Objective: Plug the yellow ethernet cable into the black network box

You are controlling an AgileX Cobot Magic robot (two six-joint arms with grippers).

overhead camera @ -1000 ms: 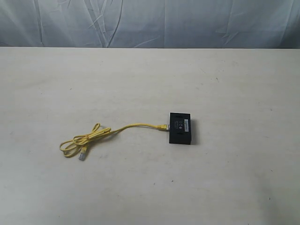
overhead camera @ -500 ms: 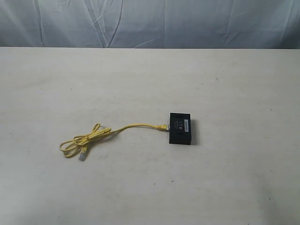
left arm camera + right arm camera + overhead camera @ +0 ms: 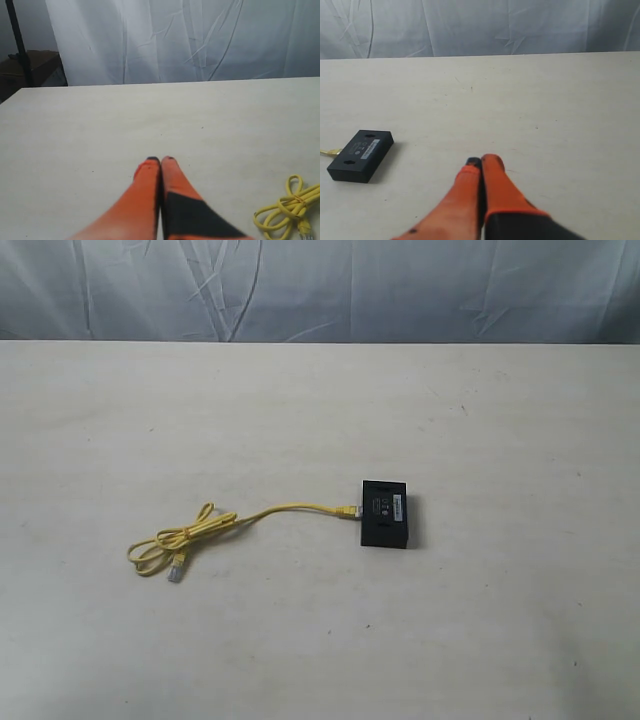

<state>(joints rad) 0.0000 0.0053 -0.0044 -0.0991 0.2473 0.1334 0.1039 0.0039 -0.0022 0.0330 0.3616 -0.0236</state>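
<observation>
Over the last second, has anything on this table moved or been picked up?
Nothing visibly changed. The yellow ethernet cable lies in the same loose loop, with one plug at the side of the black network box, which sits where it was. The left end effector and the right end effector are shut and hold nothing.

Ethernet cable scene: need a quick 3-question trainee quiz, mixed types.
1. True or false: the left end effector grips the yellow ethernet cable.
2. In the exterior view, the cable's loose bundle lies: A) left of the black network box; B) right of it; C) on top of it.
3. Fill in: the right end effector is ____ (open/shut).
Key: 1 false; 2 A; 3 shut.
</observation>
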